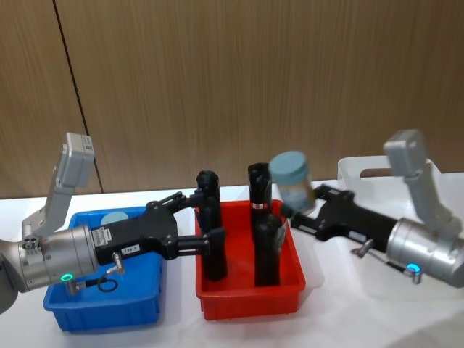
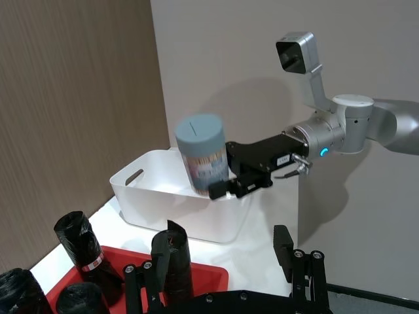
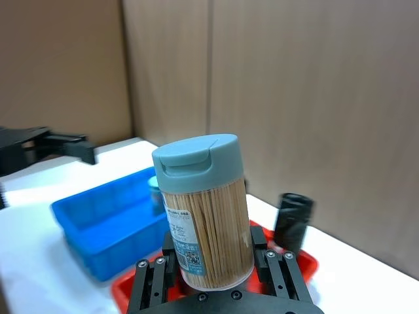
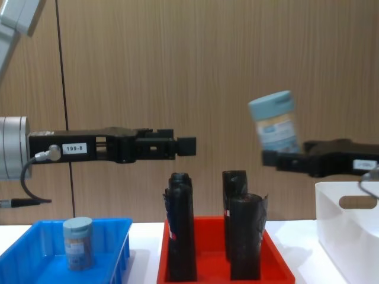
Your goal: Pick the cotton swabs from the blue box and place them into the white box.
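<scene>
Fingers of the right gripper (image 1: 303, 212) clamp a clear-plastic, pale-blue-lidded cotton swab tub (image 1: 291, 181) aloft at centre-right: the carry step. Next it likely needs moving right over the white plastic box (image 1: 355, 168), then releasing. The left gripper (image 1: 212, 217) hangs spread-open and empty, centre-left.

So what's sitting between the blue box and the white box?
The red bin holding black wrapped cylinders, in the head view. The right gripper holds a cotton swabs tub above it.
</scene>
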